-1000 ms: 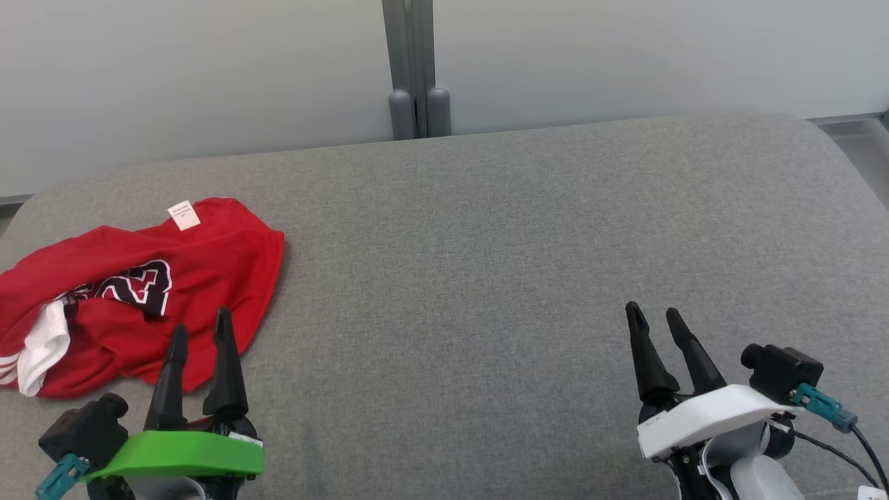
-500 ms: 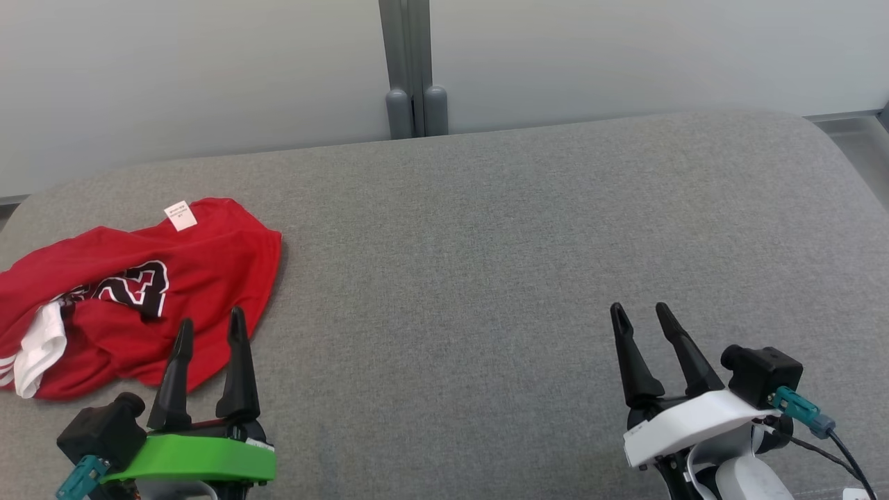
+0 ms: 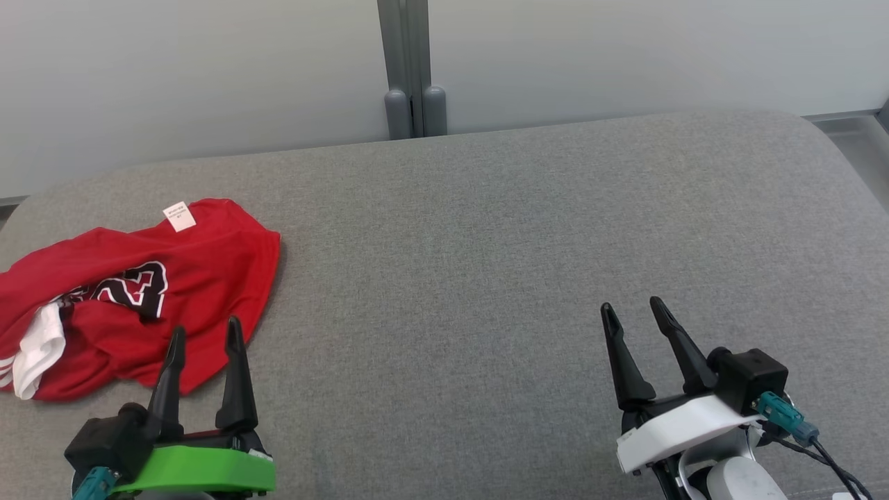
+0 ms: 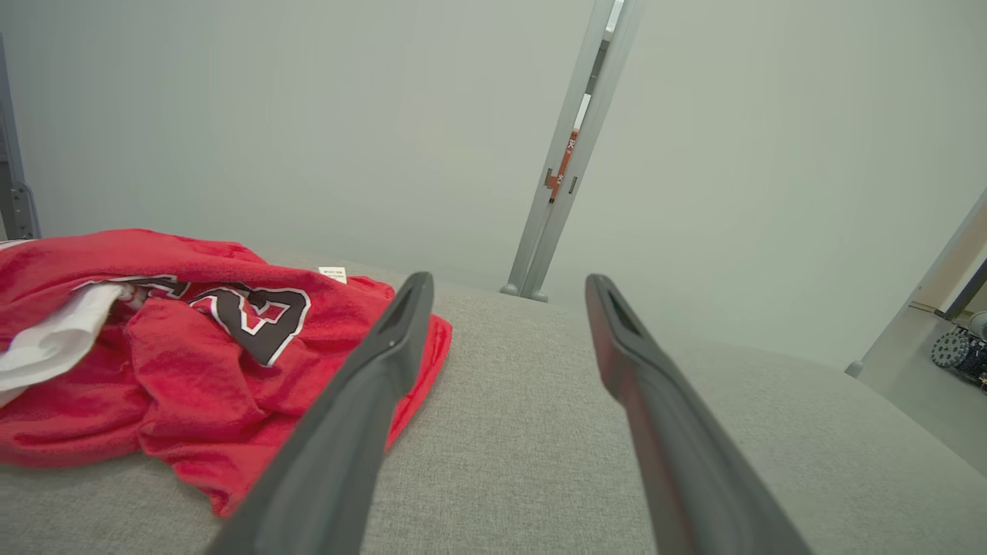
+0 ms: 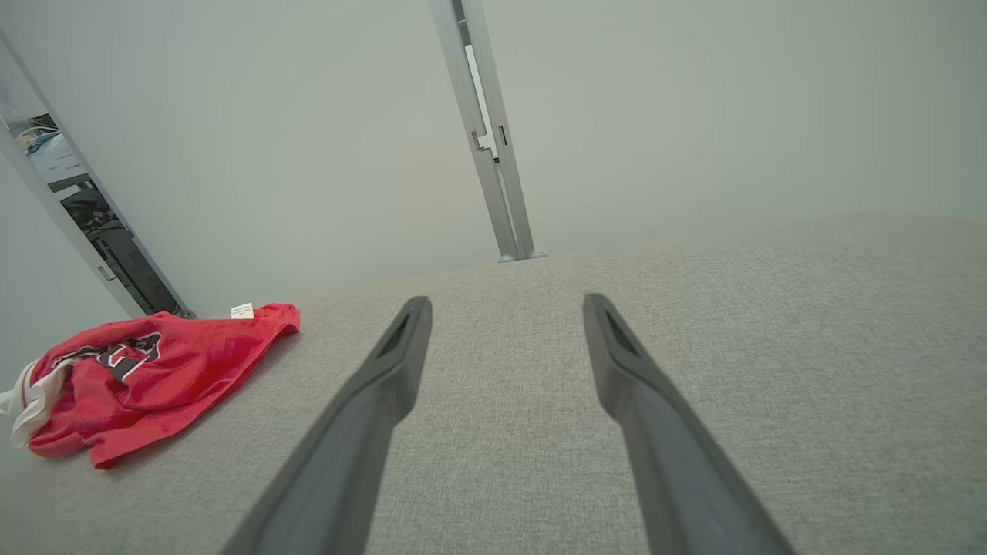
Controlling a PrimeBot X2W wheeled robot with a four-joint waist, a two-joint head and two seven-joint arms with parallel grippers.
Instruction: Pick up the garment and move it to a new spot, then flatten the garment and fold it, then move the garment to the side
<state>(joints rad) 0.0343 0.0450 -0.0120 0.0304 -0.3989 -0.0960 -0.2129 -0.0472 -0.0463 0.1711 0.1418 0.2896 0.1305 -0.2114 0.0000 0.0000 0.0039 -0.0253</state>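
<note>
The garment (image 3: 132, 295) is a crumpled red jersey with a black-and-white number, white trim and a small white tag, lying at the left of the grey fabric surface (image 3: 486, 243). My left gripper (image 3: 205, 333) on its green mount stands open at the lower left, its fingertips over the garment's near edge, holding nothing. In the left wrist view the garment (image 4: 170, 339) lies left of the open left gripper (image 4: 505, 289). My right gripper (image 3: 632, 311) on its white mount is open at the lower right, far from the garment. From the right wrist the garment (image 5: 139, 370) sits far left of the open right gripper (image 5: 505, 308).
A grey post (image 3: 411, 69) rises behind the surface against a pale wall (image 3: 625, 55). The surface's rounded far edge runs across the back, and its right corner curves down toward the floor (image 3: 861, 146).
The left gripper has drawn back toward the bottom edge and a little right. The right gripper has shifted left. The garment has not changed shape.
</note>
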